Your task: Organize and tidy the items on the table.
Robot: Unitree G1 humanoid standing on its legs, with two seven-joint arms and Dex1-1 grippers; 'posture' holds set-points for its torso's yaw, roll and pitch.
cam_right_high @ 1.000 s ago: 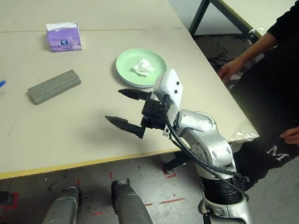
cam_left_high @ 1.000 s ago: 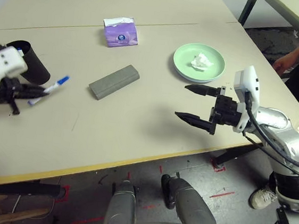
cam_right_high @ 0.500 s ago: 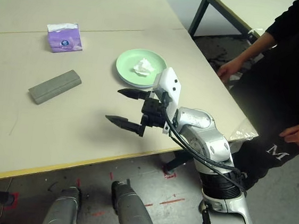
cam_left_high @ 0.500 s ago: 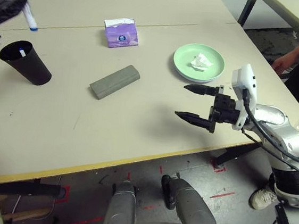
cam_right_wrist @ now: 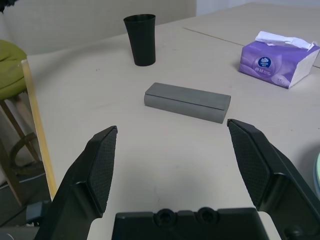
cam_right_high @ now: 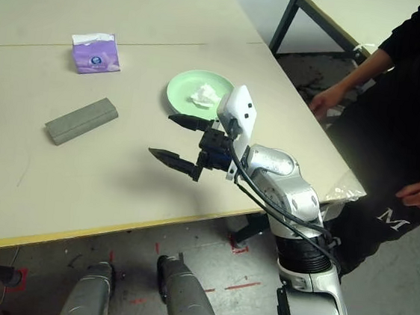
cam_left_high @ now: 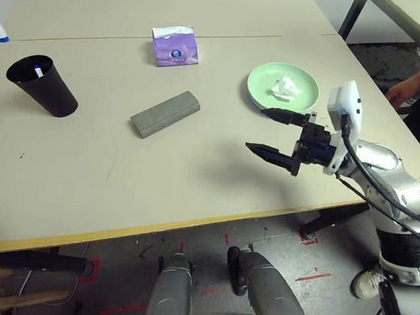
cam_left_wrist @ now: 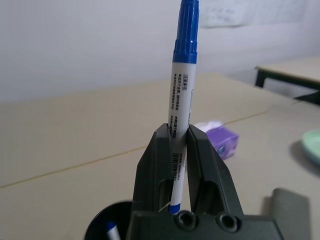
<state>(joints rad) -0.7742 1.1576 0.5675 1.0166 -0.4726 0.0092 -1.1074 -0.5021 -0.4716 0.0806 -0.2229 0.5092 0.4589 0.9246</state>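
Clamping the blue-capped marker (cam_left_wrist: 181,95) upright in the left gripper (cam_left_wrist: 181,150), above the black cup (cam_left_high: 41,84) at frame's upper left; right gripper (cam_left_high: 274,134) spread wide, empty, centre-right.

Even indoor light, perhaps slightly soft

We see a white marker (cam_left_wrist: 181,85) with a blue cap and small black print in our left gripper's (cam_left_wrist: 179,150) black fingers. Before our right gripper (cam_right_wrist: 175,165): a grey glasses case (cam_right_wrist: 187,101), a black cup (cam_right_wrist: 140,39), a purple tissue box (cam_right_wrist: 276,64) with white tissue.
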